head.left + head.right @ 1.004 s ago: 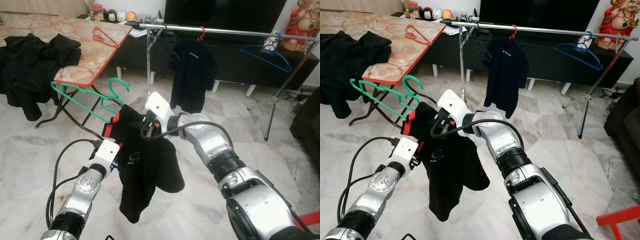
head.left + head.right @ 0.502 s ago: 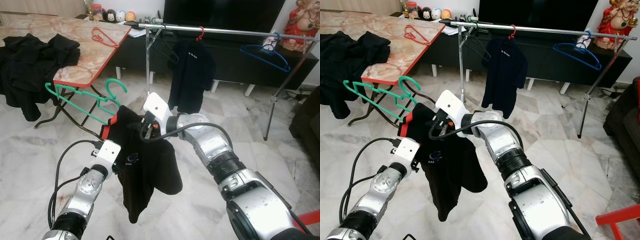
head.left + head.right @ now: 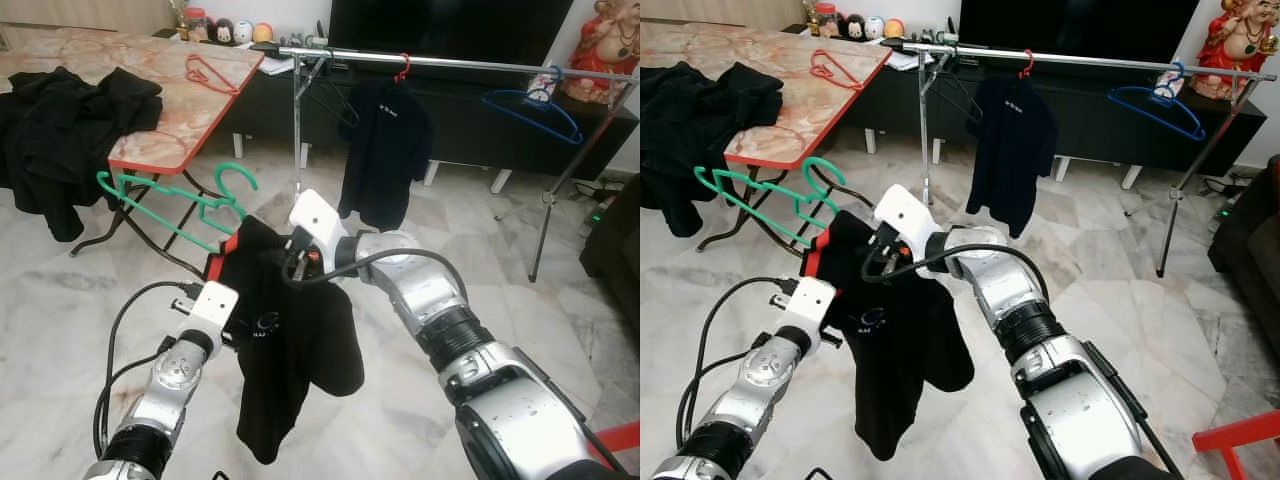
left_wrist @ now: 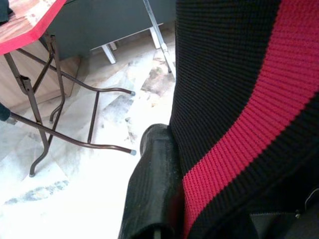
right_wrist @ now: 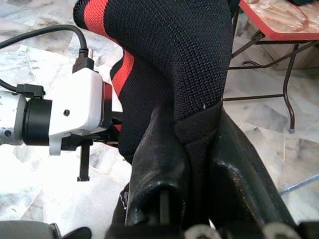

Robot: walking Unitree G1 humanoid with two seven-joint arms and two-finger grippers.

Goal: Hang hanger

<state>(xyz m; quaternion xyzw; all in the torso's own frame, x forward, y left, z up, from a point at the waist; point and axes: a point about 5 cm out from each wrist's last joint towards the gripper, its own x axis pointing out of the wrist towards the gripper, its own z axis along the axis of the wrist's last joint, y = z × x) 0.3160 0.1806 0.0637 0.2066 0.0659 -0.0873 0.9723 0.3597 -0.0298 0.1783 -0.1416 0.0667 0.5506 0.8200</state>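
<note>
With both my right pincer (image 5: 197,149) and left pincer (image 4: 164,189) clamped on the black red-trimmed knit shirt (image 3: 290,340), I should keep its collar taut for the green plastic hanger (image 3: 175,195).

Matt knit black shirt (image 3: 290,340), glossy marble floor (image 3: 60,300).

A folding table with a pink marbled top and red edge (image 3: 170,140) stands at the left on thin dark metal legs. A heap of black clothes (image 3: 70,110) lies on its near end and drapes over the edge. A red wire hanger (image 3: 212,73) lies flat near its far corner. A pale veined marble tile floor (image 3: 420,250) spreads below. On it stands a silver metal clothes rail (image 3: 450,62) on slanted legs, in front of a low black cabinet (image 3: 470,125).
</note>
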